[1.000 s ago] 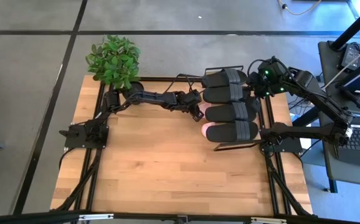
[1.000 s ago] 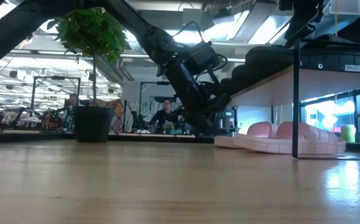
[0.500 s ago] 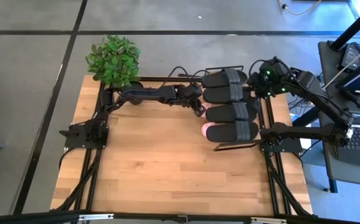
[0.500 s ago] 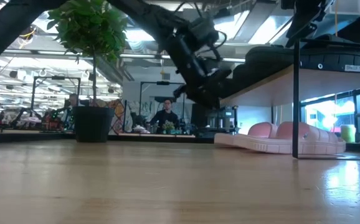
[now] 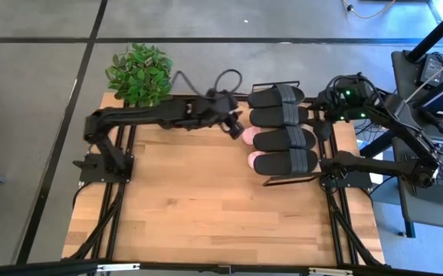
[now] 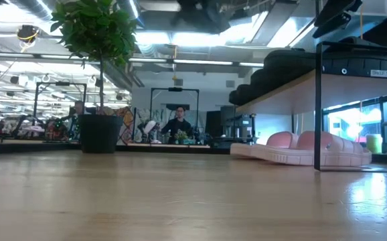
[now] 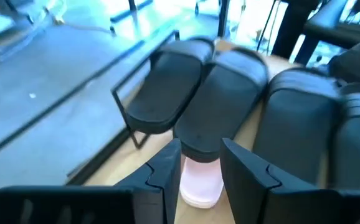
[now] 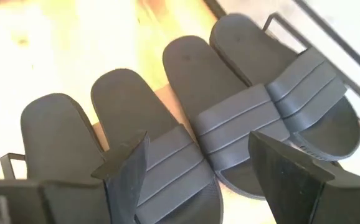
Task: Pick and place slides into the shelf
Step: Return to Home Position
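Several black slides point(image 5: 283, 129) lie side by side, soles down, on top of the shelf point(image 6: 280, 90) at the table's far right. Under the shelf board, two pale pink slides point(image 6: 307, 148) rest on the tabletop; their ends point(image 5: 251, 147) stick out past the shelf's left side. My left gripper point(image 5: 235, 129) hovers open just left of the shelf, above the pink slide's end point(image 7: 198, 185), with nothing between its fingers. Beyond the shelf's far right corner, my right gripper point(image 8: 208, 168) stands wide open above the black slides point(image 8: 230, 124) and holds nothing.
A potted plant point(image 5: 139, 73) stands at the table's far left corner. Bare wooden tabletop point(image 5: 206, 207) stretches across the near half. The shelf's black front leg point(image 6: 317, 107) stands before the pink slides. A person point(image 6: 178, 124) sits in the room beyond.
My left gripper has risen from table height beside the pink slides under the shelf and drawn back a little toward the table's left, tipping closer to level, up to the top edge of the low view. The slides have stayed where they were. My right arm has shifted slightly toward the right.
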Action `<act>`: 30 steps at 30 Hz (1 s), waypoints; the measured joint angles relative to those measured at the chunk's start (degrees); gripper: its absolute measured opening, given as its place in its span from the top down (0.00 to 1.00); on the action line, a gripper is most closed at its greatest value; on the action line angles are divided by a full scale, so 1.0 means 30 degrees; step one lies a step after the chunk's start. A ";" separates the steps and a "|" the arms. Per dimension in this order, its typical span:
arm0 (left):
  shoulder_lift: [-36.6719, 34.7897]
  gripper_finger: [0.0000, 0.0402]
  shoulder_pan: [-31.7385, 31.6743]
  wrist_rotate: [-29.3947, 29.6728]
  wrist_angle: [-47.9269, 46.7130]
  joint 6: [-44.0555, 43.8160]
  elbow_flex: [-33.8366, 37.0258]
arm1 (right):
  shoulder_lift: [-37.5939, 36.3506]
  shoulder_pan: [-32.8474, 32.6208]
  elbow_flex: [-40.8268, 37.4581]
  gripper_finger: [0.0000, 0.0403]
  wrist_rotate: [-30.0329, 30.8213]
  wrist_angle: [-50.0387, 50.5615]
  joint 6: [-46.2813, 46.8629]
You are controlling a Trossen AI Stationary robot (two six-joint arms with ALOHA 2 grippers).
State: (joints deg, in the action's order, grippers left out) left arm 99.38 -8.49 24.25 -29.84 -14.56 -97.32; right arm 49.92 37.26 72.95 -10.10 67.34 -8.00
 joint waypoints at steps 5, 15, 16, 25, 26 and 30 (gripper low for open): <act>-0.2272 0.74 0.1298 0.1556 -0.2362 -0.0148 0.0000 | -0.0412 0.0000 0.0000 0.32 0.0004 -0.0096 0.0150; -0.7713 0.74 0.3623 0.4323 -0.1051 -0.1926 0.5239 | -0.1158 0.0000 -0.0087 0.32 -0.0163 -0.0105 0.0142; -0.8362 0.74 0.3627 0.3438 -0.0407 -0.1953 0.6154 | -0.1359 -0.0007 -0.0224 0.32 -0.0169 -0.0121 0.0168; -1.2718 0.74 0.1585 -0.7655 1.1921 -0.0288 1.5625 | -0.4048 0.0000 -0.3652 0.32 -0.0185 -0.3354 0.1751; -1.2976 0.74 0.1193 -0.8479 1.2988 -0.0204 1.6439 | -0.4351 0.0000 -0.4029 0.32 -0.0185 -0.3738 0.1888; -1.4043 0.74 -0.0418 -1.0314 1.4865 -0.0895 1.9018 | -0.5577 0.0007 -0.5078 0.32 -0.0163 -0.4720 0.2023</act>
State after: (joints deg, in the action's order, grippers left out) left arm 57.25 -9.74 -6.69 14.76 -17.24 -40.26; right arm 33.19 37.27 57.71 -10.59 53.18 -1.93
